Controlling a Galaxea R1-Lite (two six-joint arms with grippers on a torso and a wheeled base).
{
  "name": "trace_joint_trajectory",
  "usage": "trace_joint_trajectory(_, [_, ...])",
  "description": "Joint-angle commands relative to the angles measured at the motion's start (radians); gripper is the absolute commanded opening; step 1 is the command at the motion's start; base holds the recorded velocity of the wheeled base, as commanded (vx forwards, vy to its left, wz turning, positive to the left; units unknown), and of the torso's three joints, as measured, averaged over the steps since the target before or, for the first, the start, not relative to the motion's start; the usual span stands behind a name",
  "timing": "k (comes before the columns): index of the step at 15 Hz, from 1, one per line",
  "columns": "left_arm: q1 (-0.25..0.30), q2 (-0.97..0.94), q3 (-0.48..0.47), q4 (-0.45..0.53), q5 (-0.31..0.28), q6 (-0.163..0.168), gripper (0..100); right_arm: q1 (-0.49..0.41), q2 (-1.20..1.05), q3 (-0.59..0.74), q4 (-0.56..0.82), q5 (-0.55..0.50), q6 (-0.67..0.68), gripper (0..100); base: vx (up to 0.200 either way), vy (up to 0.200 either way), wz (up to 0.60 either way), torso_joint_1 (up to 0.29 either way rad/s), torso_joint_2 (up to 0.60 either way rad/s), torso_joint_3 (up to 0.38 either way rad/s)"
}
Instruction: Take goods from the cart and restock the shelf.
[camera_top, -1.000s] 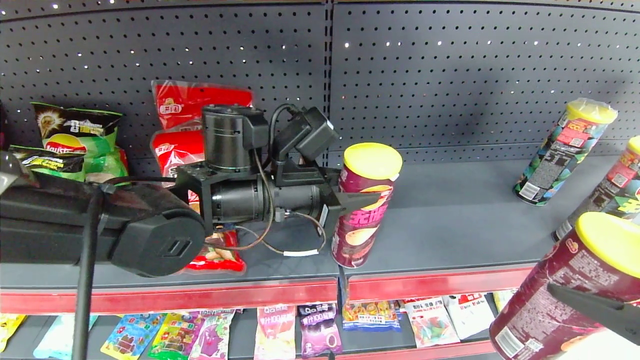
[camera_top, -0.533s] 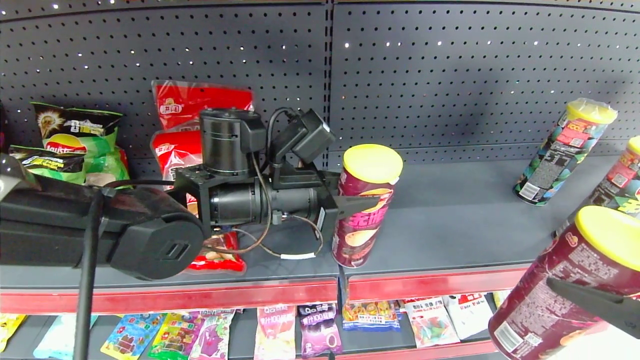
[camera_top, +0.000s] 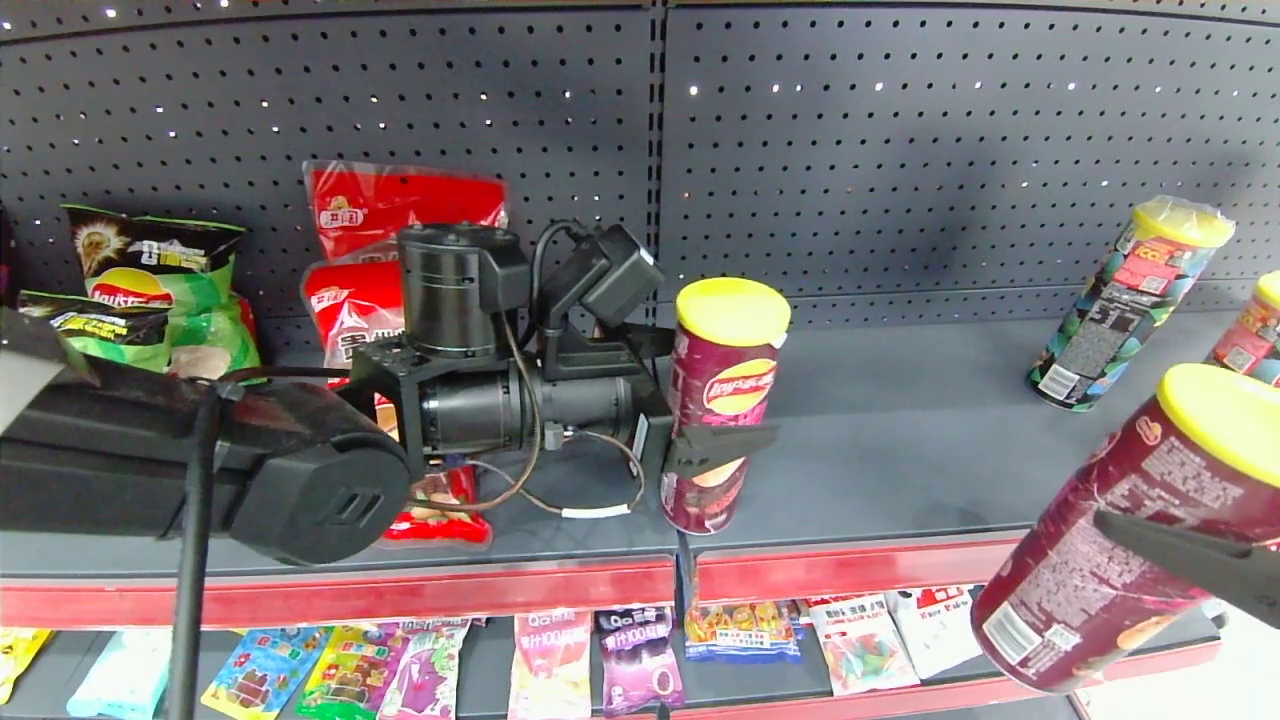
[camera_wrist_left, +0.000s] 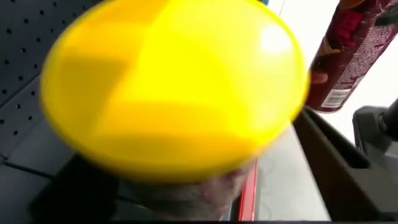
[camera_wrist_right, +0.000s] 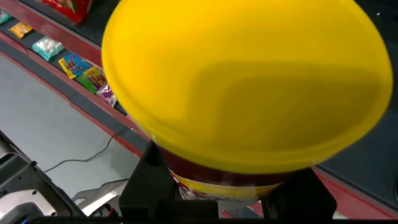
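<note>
with the right gripper (camera_top: 1130, 545) clamped on a tilted maroon can (camera_top: 1150, 480) aloft before the shelf (camera_top: 900, 440), and the left gripper (camera_top: 720, 442) straddling a second can (camera_top: 735, 385) upright on it near its front edge beside red snack bags (camera_top: 400, 210), cannot tell how tightly.

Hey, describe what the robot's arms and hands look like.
All black. The left arm has a bulky rounded link, cylindrical motor housings, a boxy wrist camera and thin looping cables with a white tag before the left hand. The right hand shows a flat, tapering finger.
</note>
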Motion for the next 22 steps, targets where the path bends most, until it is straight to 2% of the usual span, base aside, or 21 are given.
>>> trace_joint_trajectory(1, [0.000, -0.002, 0.014, -0.021, 0.002, -0.006, 100, 0.001, 0.060, -0.063, 0.000, 0.002, 0.000, 0, 0.000, 0.000, 0.00, 0.000, 0.00, 0.000])
trace_joint_trajectory(4, [0.011, -0.015, 0.044, -0.050, 0.003, -0.006, 100, 0.002, 0.143, -0.155, -0.002, 0.004, 0.000, 0, 0.000, 0.000, 0.00, 0.000, 0.00, 0.000])
trace_joint_trajectory(13, [0.074, -0.141, 0.244, -0.061, 0.003, -0.006, 100, 0.025, 0.497, -0.467, -0.006, 0.008, 0.000, 0, 0.000, 0.000, 0.00, 0.000, 0.00, 0.000])
trace_joint_trajectory(16, [0.105, -0.200, 0.330, -0.061, 0.012, -0.003, 100, 0.050, 0.637, -0.566, -0.068, 0.010, 0.002, 0, 0.000, 0.000, 0.00, 0.000, 0.00, 0.000])
trace_joint_trajectory(22, [0.204, -0.361, 0.480, -0.060, 0.135, -0.015, 100, 0.113, 0.842, -0.760, -0.081, 0.030, 0.002, 0, 0.000, 0.000, 0.00, 0.000, 0.00, 0.000])
